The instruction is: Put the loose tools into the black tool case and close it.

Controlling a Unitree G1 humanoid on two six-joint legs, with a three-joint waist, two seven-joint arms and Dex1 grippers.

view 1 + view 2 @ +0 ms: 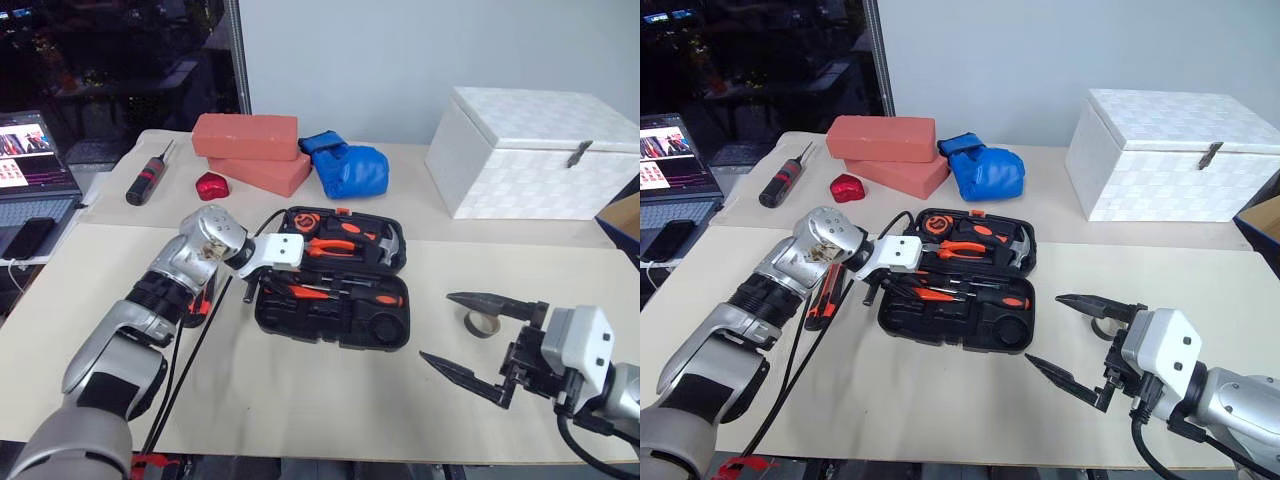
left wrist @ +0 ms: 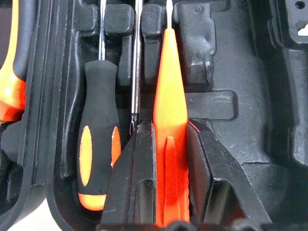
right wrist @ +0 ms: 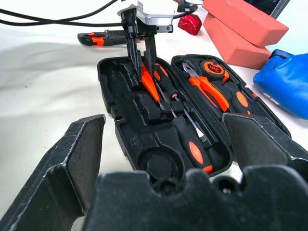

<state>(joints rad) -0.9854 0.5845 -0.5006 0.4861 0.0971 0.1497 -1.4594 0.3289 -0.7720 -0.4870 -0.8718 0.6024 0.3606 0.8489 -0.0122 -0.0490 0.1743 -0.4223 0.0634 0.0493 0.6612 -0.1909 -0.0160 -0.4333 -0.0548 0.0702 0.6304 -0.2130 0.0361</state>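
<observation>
The black tool case [image 1: 263, 316] lies open mid-table, with pliers, a hammer and a tape measure in its far half. My left gripper [image 2: 171, 127] is shut on the orange handle of a screwdriver [image 3: 149, 85] and holds it down in the case's near half, its shaft running along a moulded slot. Beside it in the case lies another orange-and-black screwdriver [image 2: 98, 144]. A utility knife [image 1: 825, 295] lies on the table beside my left arm. The tan tape roll [image 1: 482, 323] sits right of the case, just behind my right gripper [image 1: 437, 327], which is open and empty.
At the back stand two red bricks [image 1: 245, 135], a blue boxing glove [image 1: 350, 168], a small red object [image 1: 211, 186] and a dark screwdriver [image 1: 147, 177]. A white box [image 1: 530, 150] is back right. A laptop [image 1: 30, 160] and a phone [image 1: 28, 238] sit left.
</observation>
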